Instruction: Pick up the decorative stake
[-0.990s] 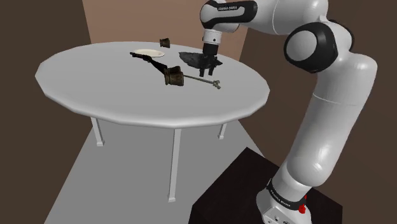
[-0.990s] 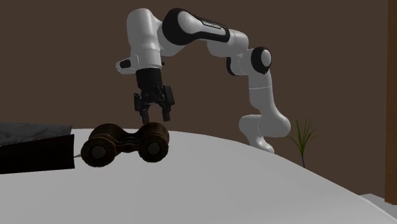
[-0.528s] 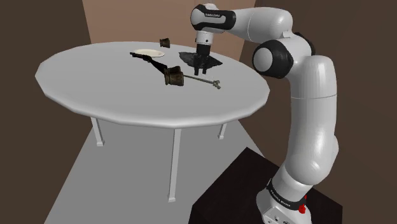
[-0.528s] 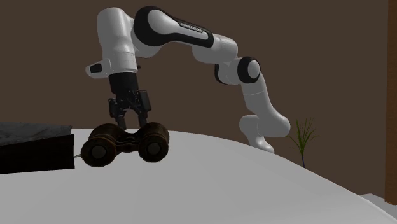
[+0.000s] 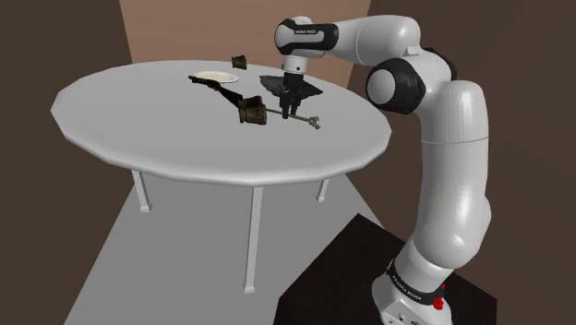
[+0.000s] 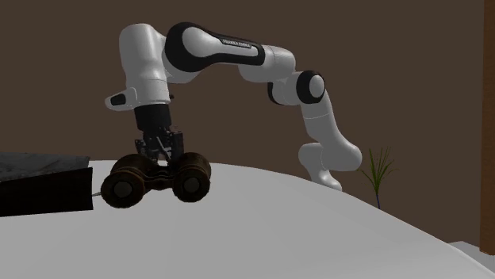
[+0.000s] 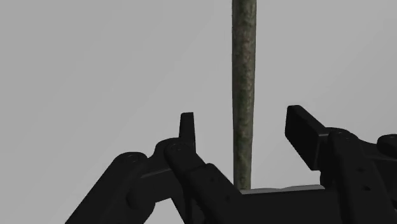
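Note:
The decorative stake (image 5: 310, 121) is a thin, mottled green-grey rod with an ornate end. It lies flat on the round grey table (image 5: 138, 120), running from the brown binoculars (image 5: 249, 112) toward the shoulder view's right. My gripper (image 5: 289, 110) points straight down over the rod's middle, close to the tabletop. In the wrist view the stake (image 7: 243, 76) runs between my two black fingers, with a gap on each side. The gripper (image 7: 243, 124) is open and holds nothing. In the second exterior view the gripper (image 6: 163, 157) hangs just behind the binoculars (image 6: 155, 180).
A dark flat piece (image 5: 275, 84) lies just behind the gripper. A pale plate (image 5: 214, 77), a long dark object (image 5: 222, 91) and a small dark cup (image 5: 239, 62) sit farther back. The stand (image 5: 369, 277) is at the lower right, and a plant (image 6: 377, 176) stands beyond the table.
The arm swung toward the shoulder view's left and lowered. The gripper went from above the dark flat piece down to the stake, fingers now on either side of it.

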Controlling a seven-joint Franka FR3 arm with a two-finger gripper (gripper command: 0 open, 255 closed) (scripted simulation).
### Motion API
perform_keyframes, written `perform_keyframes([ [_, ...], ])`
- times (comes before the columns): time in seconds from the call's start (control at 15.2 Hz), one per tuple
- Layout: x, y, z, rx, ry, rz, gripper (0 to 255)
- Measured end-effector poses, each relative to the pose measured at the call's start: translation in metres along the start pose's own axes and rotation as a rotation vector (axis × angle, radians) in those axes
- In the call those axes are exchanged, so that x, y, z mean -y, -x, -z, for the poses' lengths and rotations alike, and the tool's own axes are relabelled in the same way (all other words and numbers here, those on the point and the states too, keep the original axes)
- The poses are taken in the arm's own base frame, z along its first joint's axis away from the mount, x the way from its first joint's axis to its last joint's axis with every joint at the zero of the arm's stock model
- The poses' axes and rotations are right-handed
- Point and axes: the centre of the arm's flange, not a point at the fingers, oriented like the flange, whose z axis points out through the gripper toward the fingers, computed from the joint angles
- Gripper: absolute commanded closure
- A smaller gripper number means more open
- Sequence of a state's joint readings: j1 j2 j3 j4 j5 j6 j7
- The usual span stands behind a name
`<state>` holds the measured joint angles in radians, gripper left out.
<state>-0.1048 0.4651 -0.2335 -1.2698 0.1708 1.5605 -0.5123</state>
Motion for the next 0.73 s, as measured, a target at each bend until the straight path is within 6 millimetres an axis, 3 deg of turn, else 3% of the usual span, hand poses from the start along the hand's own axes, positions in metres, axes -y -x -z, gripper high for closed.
perform_keyframes([
  [0.73, 0.0009, 0.0003, 0.0057, -0.001, 0.001, 0.0, 255],
])
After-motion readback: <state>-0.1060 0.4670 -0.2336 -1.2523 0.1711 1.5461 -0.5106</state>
